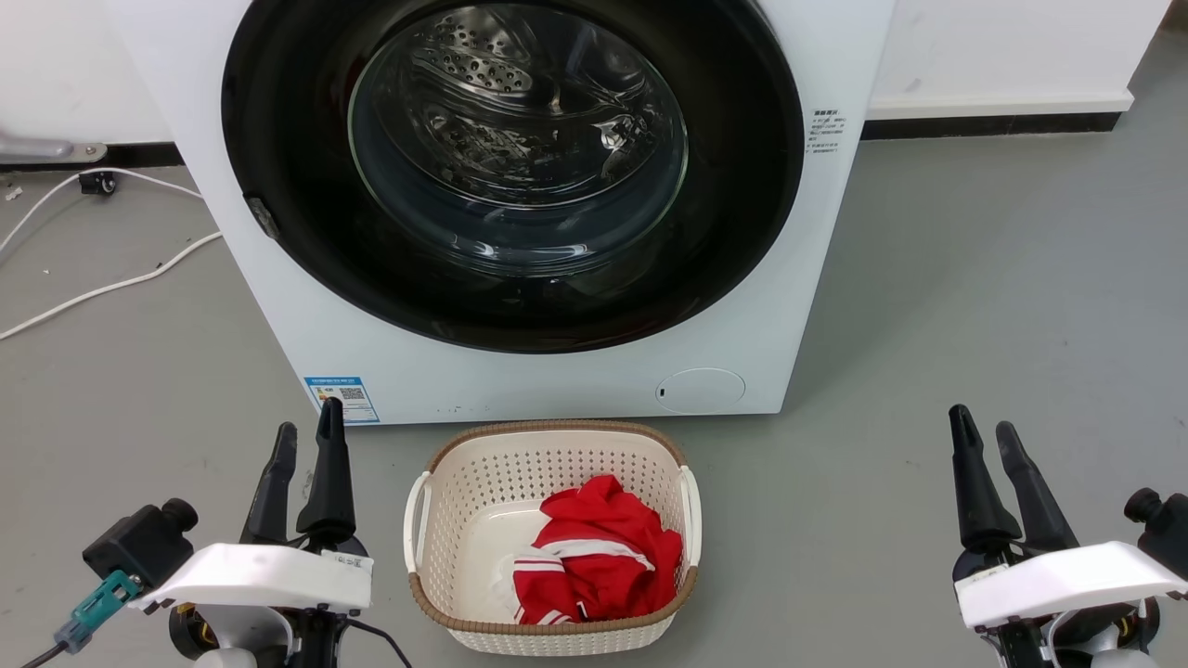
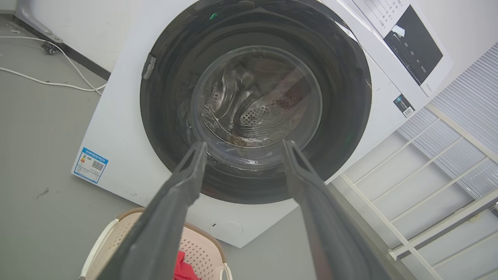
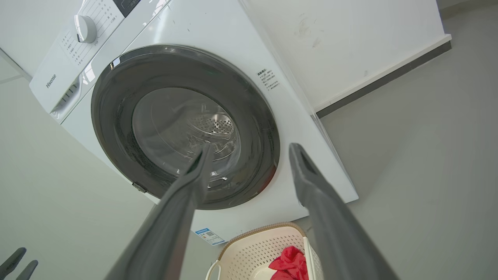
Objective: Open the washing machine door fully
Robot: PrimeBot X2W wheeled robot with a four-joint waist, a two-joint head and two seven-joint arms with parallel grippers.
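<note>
Straight ahead of both pincers, beyond their fingertips: very large round glossy black washing machine door (image 1: 512, 172) with a bulging clear glass window at centre, shut flush against the front of the white front-loading washing machine (image 1: 371, 357). Through the glass, a perforated steel drum (image 1: 483, 70). On the door's black rim, on the side of the left pincer (image 1: 308, 422), a small grey tab (image 1: 263, 215).

Low on the white front, just past that pincer's tips in the head view, a blue rectangular label sticker (image 1: 342, 399). Farther toward the right pincer (image 1: 982, 422), a round white hatch (image 1: 700, 390).

Left pincer: two long dark fingers spread apart, empty, aimed at the door's lower half in its own wrist view, apart from the machine. Right pincer: likewise spread and empty, off beyond the machine's right corner over bare grey floor (image 1: 974, 278), well apart from the door.

Between the two pincers, on the floor just in front of the machine: cream perforated plastic basket (image 1: 552, 431) with a brown woven rim, holding a crumpled red cloth (image 1: 599, 547) with white stripes.

Outward from the left pincer, thin white cables (image 1: 111, 283) trailing across the floor. In the left wrist view, past the door, a dark control panel (image 2: 414, 42), and beside the machine a white barred frame (image 2: 447, 223). In the right wrist view, a round white dial (image 3: 85, 28) past the door.
</note>
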